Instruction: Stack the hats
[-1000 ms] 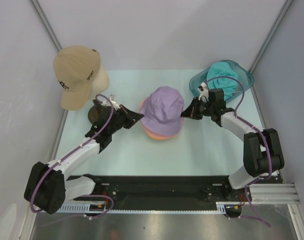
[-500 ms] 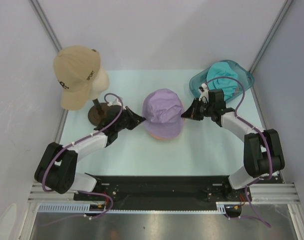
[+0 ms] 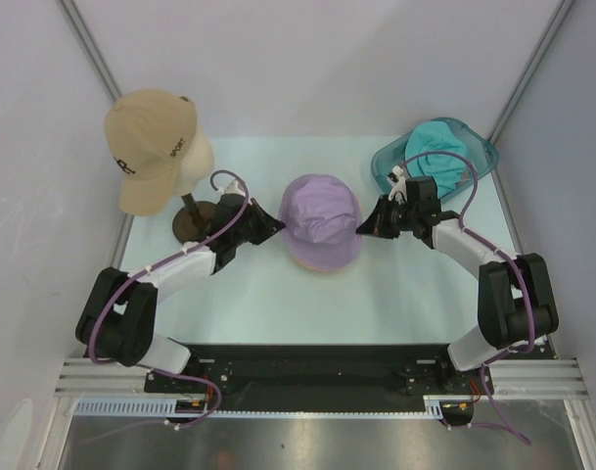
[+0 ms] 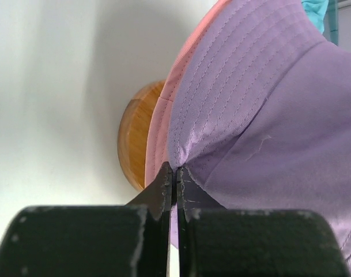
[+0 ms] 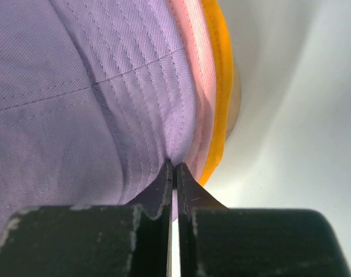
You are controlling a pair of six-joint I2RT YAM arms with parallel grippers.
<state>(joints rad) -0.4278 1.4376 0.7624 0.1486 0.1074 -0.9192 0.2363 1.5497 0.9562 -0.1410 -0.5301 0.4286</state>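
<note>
The lilac hat sits on top of the pink and yellow-orange hats in the middle of the table. My left gripper is shut on its left brim, and my right gripper is shut on its right brim. In the left wrist view the lilac hat lies over the pink hat. In the right wrist view the lilac brim lies over the pink hat and the yellow-orange hat. The teal hat lies in the tub. The tan cap sits on the mannequin head.
A clear teal plastic tub stands at the back right. The cream mannequin head on a round brown base stands at the back left, just behind my left arm. Grey walls close both sides.
My left gripper has moved right and closed on the lilac hat's left brim. The hat has settled lower over the pink and yellow-orange hats. My right gripper has barely moved.
</note>
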